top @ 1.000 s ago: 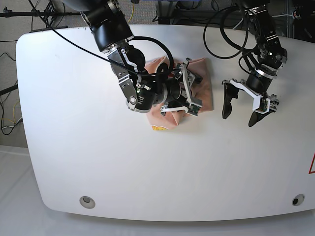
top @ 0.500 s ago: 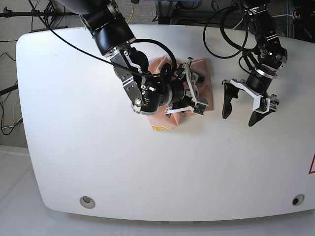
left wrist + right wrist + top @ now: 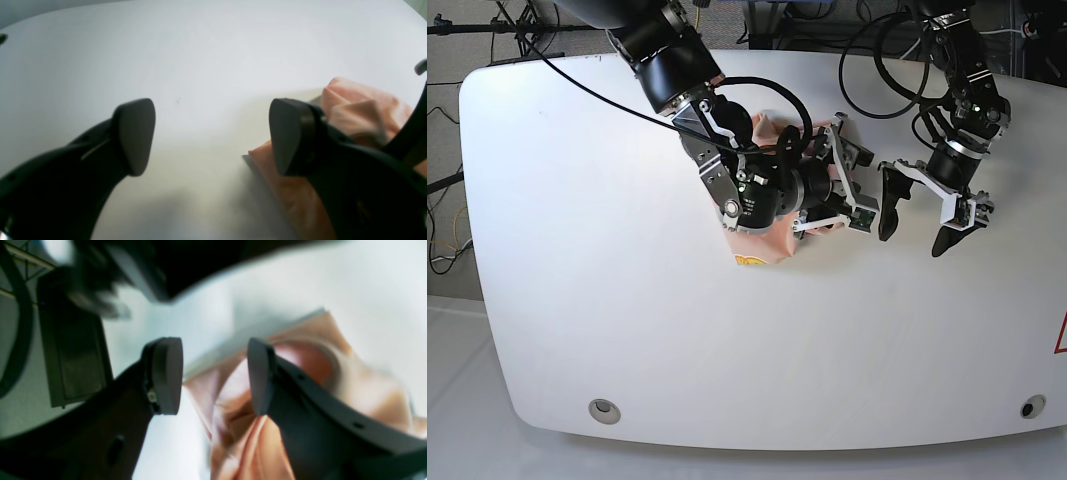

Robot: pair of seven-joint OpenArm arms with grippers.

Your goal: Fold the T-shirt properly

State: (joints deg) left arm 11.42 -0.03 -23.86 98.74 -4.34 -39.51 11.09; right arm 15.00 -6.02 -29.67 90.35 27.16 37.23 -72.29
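Fabric sits bunched near the middle of the white table [image 3: 577, 300], and we read the scene from the left of the base view across to the right. On that side our right arm reaches in over the T-shirt [image 3: 762, 240], a peach heap already doubled over itself, with a small yellow print [image 3: 749, 262] peeking out at its near edge. The right gripper [image 3: 839, 184] hangs at the shirt's right-hand edge with its jaws parted; in the right wrist view we see the two pads [image 3: 165, 375] with a clear gap between them and the cloth [image 3: 240, 426] lying beyond, nothing pinched as far as we can tell, though that view is blurred.

Further right, our left gripper [image 3: 917, 220] hovers above bare table just beside the shirt, jaws spread wide and empty. Its own camera shows the pads [image 3: 135, 133] well apart with the shirt's edge [image 3: 353, 110] off to one side.

We judge the fold to be partway done: the shirt is compact but lumpy and uneven, not yet a neat rectangle. The step in hand looks like reaching for the right-hand edge for another fold. Next we need the right gripper to come down onto a single clean edge, and close on it without dragging the layers beneath, while the left stays clear or steadies the pile.
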